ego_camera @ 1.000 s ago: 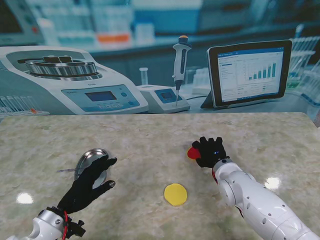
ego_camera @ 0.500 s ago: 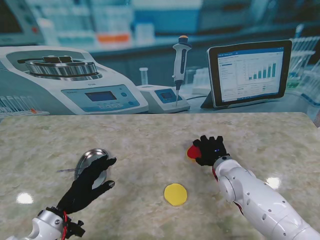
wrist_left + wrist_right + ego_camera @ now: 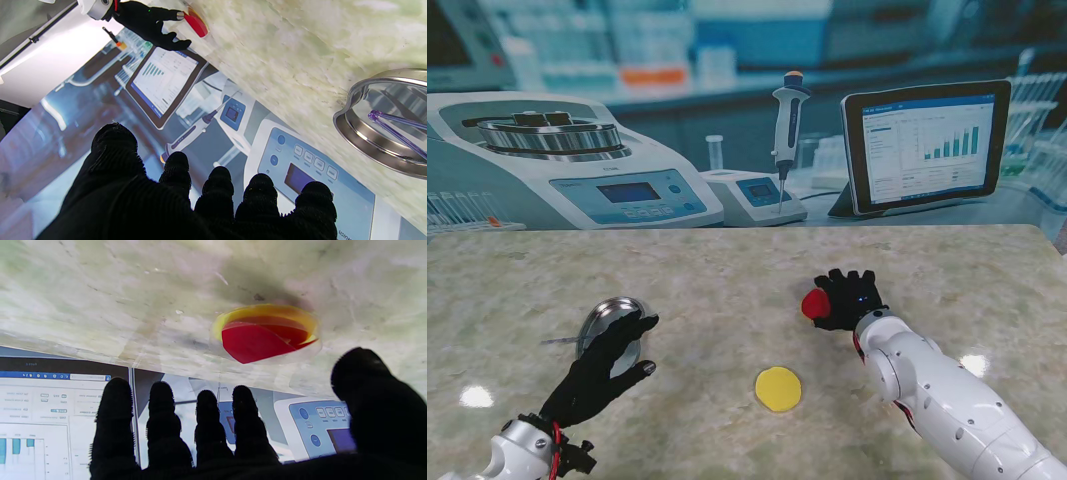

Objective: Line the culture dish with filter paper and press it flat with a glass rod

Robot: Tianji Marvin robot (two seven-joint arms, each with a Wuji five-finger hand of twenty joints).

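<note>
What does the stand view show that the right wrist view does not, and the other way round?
Only the stand view shows the left hand over the metal dish, and the loose yellow disc on the table. Only the right wrist view shows that a yellow sheet lies under the red sheet. Both show the right hand, open, and the marbled table.

Table [image 3: 727, 270]: pale green marbled top.
On it: steel dish [image 3: 609, 318] at left, yellow paper disc [image 3: 778, 388] centre, red-and-yellow discs [image 3: 263, 333] at right.

Red paper [image 3: 248, 343], seemingly yellow-rimmed dish [image 3: 267, 311]; black hands [image 3: 849, 298].
</note>
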